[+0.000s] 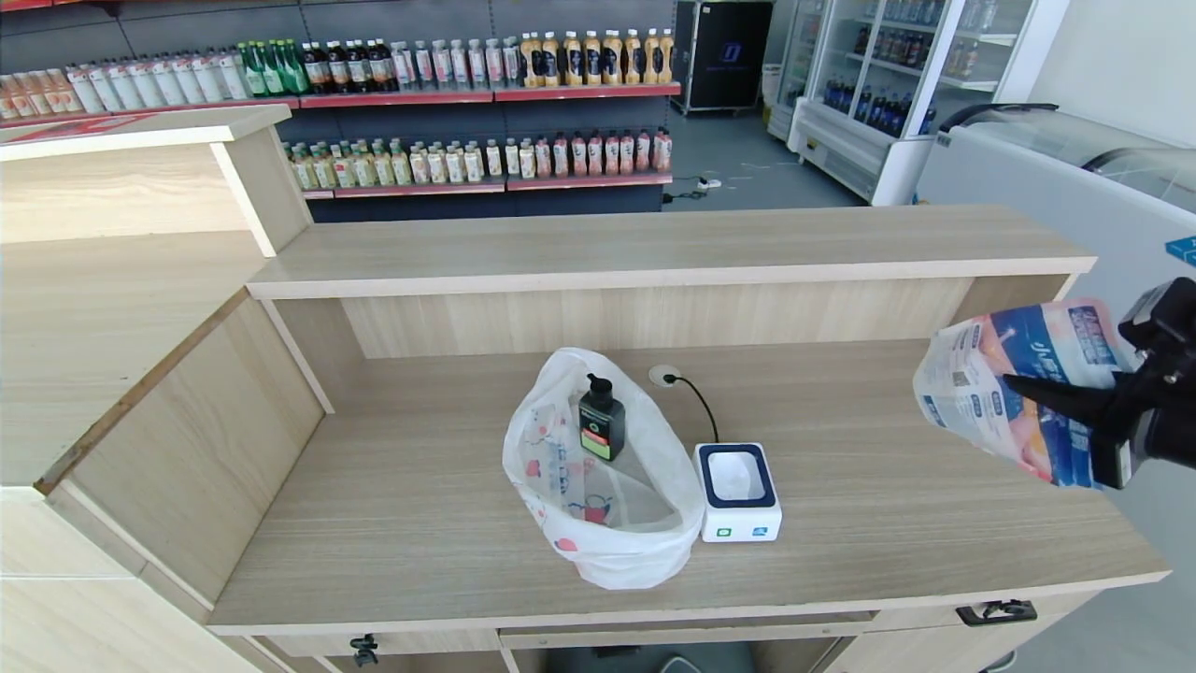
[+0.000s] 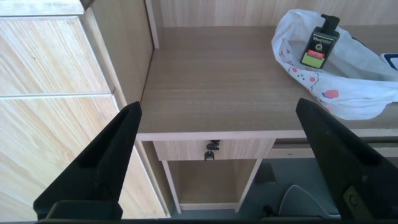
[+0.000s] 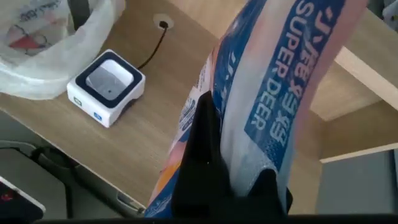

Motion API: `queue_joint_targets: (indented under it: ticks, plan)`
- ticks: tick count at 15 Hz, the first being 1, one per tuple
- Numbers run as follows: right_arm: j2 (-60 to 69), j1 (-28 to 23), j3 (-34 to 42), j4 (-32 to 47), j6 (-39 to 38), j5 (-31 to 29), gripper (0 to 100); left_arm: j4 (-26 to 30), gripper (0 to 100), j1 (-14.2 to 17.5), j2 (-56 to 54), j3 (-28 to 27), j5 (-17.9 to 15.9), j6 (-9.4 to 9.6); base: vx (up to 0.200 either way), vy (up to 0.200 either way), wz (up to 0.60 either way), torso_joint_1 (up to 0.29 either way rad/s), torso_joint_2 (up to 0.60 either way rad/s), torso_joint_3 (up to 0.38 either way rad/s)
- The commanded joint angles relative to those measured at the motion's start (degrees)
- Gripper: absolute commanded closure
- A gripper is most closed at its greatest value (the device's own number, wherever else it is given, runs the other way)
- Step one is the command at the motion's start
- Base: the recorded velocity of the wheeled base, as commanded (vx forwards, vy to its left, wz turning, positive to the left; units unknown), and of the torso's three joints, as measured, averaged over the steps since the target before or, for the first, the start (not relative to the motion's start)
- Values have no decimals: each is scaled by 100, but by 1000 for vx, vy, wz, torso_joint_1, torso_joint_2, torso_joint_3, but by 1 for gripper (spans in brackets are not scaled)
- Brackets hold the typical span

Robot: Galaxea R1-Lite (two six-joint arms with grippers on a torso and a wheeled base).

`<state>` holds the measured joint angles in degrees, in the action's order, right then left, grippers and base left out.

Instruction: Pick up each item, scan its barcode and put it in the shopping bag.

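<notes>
My right gripper [image 1: 1089,425] is shut on a blue, white and pink snack bag [image 1: 1014,388], held in the air over the counter's right end. The same snack bag [image 3: 280,106] rises from between my right gripper's fingers [image 3: 205,155] in the right wrist view. A white shopping bag [image 1: 603,472] lies open mid-counter with a black pump bottle [image 1: 601,421] standing in it. Right beside it sits the white barcode scanner [image 1: 738,491]. My left gripper [image 2: 217,162] hangs open off the counter's front left, away from the shopping bag [image 2: 339,68], pump bottle [image 2: 320,43] and scanner [image 3: 107,87].
The scanner's black cable [image 1: 696,402] runs back to a grommet hole [image 1: 663,376]. A raised wooden ledge [image 1: 654,248] borders the counter's far side, and a side panel [image 1: 187,439] walls its left. Bare counter [image 1: 888,486] lies right of the scanner.
</notes>
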<state>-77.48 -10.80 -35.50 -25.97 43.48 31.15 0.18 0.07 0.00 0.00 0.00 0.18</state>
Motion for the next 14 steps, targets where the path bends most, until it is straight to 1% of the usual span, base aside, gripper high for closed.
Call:
queue_joint_targets:
  ticks: [1,4,5,6,7,8,9,11,14]
  plan:
    - [23,-203,43,83,591,-65,100,-1,0,1,9,0,0,-1,0,0,0,0,0,0]
    - [137,-203,140,83,1698,49,100,-1,0,1,9,0,0,-1,0,0,0,0,0,0]
    - [146,-203,140,92,1874,234,100,-1,0,1,9,0,0,-1,0,0,0,0,0,0]
    - [119,-194,184,92,2358,550,100,-1,0,1,9,0,0,-1,0,0,600,7,-2,-2]
    - [75,-186,192,109,2920,717,100,-1,0,1,9,0,0,-1,0,0,600,2,-2,2]
    - [-12,-177,201,127,3316,1034,100,-1,0,1,9,0,0,-1,0,0,600,2,2,2]
    - [-171,-177,201,127,3711,1368,100,-1,0,1,9,0,0,-1,0,0,0,0,0,0]
    - [-452,-168,184,118,4704,1640,100,-1,0,1,9,0,0,-1,0,0,0,0,0,0]
    - [-786,-150,254,294,5856,2106,100,-1,0,1,9,0,0,-1,0,0,0,0,0,0]
